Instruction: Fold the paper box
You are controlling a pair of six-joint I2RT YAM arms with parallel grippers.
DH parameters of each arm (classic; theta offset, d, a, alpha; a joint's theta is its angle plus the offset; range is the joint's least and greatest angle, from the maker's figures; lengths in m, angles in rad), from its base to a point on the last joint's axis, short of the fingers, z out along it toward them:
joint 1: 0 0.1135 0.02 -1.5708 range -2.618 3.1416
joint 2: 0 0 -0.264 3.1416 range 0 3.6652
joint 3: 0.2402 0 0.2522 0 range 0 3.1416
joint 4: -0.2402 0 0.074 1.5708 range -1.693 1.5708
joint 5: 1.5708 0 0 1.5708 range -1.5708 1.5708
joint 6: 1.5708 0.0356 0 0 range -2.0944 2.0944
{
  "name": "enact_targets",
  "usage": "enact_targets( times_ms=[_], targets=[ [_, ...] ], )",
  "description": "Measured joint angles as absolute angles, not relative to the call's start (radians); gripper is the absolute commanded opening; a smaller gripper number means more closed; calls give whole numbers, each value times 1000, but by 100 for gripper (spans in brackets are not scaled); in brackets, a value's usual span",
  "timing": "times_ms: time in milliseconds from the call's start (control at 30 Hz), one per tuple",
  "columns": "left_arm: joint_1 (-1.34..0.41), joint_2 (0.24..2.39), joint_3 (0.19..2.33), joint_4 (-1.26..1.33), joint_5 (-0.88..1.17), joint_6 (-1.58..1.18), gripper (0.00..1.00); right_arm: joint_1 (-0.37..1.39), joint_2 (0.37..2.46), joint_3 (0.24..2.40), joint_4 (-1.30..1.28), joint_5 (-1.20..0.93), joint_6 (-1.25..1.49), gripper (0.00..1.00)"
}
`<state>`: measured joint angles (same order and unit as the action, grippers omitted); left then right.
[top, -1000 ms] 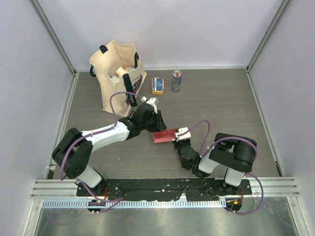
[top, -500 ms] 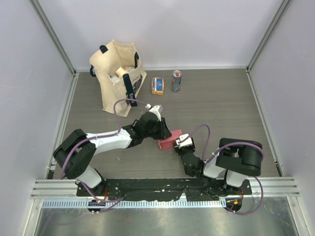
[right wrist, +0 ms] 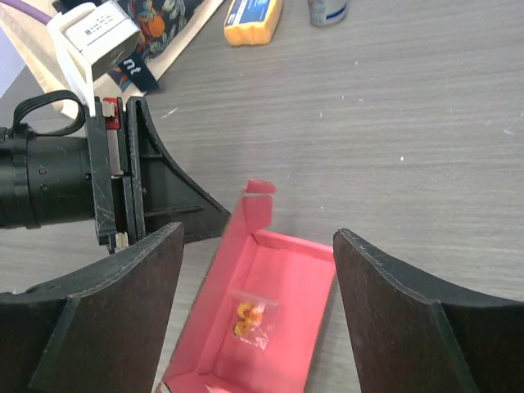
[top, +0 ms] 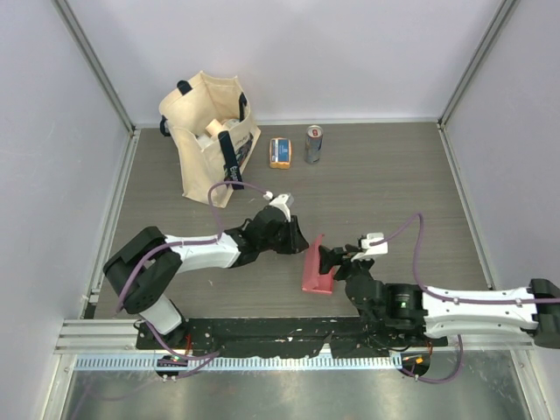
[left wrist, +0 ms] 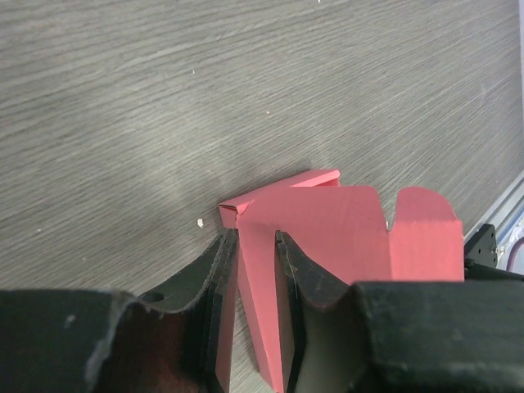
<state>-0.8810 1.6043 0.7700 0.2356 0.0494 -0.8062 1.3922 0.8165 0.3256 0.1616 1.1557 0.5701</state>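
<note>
Your left pincer [left wrist: 255,241] is clamped on one wall of the paper box [top: 317,267], steadying it open on the tabletop [top: 394,192] mid-front, likely so your right pincer [right wrist: 258,233], spread wide apart above it, can press flaps.

only two white letters read from where i stand, "nt", on the black tag [right wrist: 131,72] hanging at the beige tote bag [top: 206,162]. the orange packet [top: 280,152] and the can [top: 314,144] carry print, too small and blurred to read.
</note>
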Motion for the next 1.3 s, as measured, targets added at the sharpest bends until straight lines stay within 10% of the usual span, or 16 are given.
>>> enact_targets(
  times_ms=[167,300,500,833,1200,1300],
  targets=[
    [-902,1620,770,236,50,-809,29,1392,640,332,-163,1069,739,80],
    [-912,1619,777,231,51,-809,29,1353,636,388,-408,1012,949,58],
    [-915,1602,779,203,53,-810,29,1005,706,466,-559,818,1061,52],
    [-918,1528,782,142,92,-835,45,847,756,334,-342,479,935,36],
    [-919,1276,670,44,62,-820,54,846,906,222,-51,241,970,45],
    [-919,1216,617,-12,19,-822,54,846,957,221,20,226,1014,31]
  ],
)
